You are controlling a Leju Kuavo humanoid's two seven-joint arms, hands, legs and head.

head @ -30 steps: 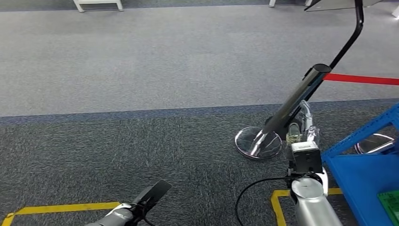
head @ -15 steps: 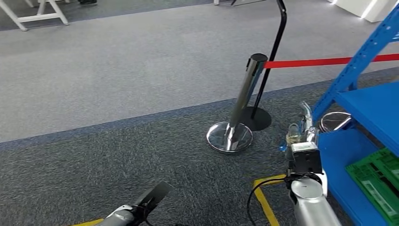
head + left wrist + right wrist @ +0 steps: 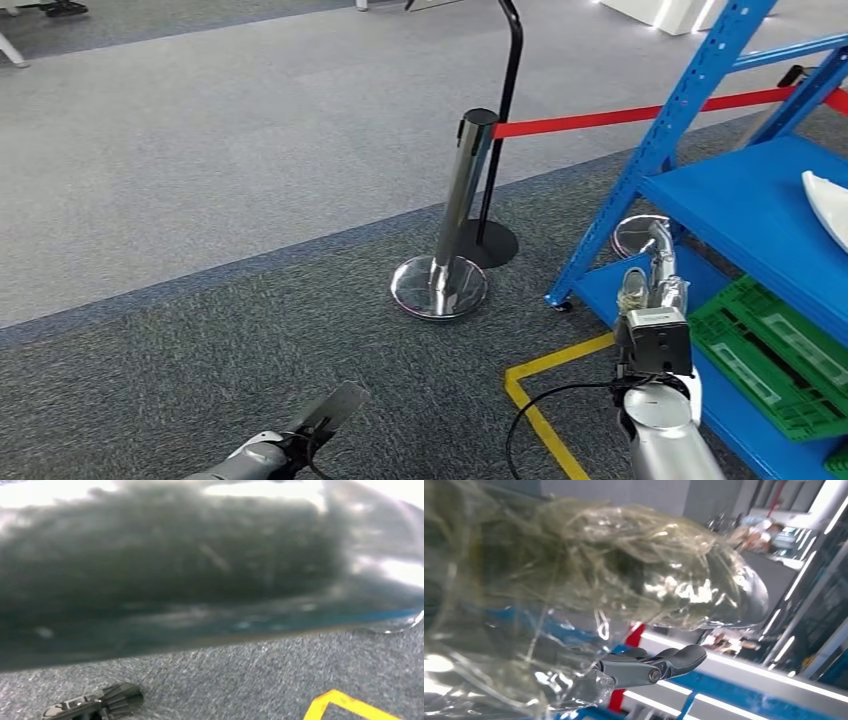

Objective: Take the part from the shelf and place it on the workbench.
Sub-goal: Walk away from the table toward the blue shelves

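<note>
A white curved part [image 3: 829,207] lies on the upper board of the blue shelf [image 3: 735,205], at the picture's right edge and cut off by it. My right hand [image 3: 651,278] is raised in front of the shelf's lower corner, well short of the part. It is wrapped in clear plastic [image 3: 589,575]; its dark fingers [image 3: 659,664] stretch out and hold nothing. My left hand [image 3: 322,416] hangs low at the bottom left, flat and dark, with nothing in it. The left wrist view is mostly a dark blur above grey carpet.
A green crate [image 3: 771,352] sits on the shelf's bottom board. A chrome barrier post [image 3: 460,205] with a round base and a red belt [image 3: 610,118] stands left of the shelf. Yellow floor tape [image 3: 541,419] and a black cable [image 3: 524,410] lie near my right arm.
The camera has turned right: the post slid left in the picture and the blue shelf, the green crate and the white part came further into view. Both hands kept their places in the picture.
</note>
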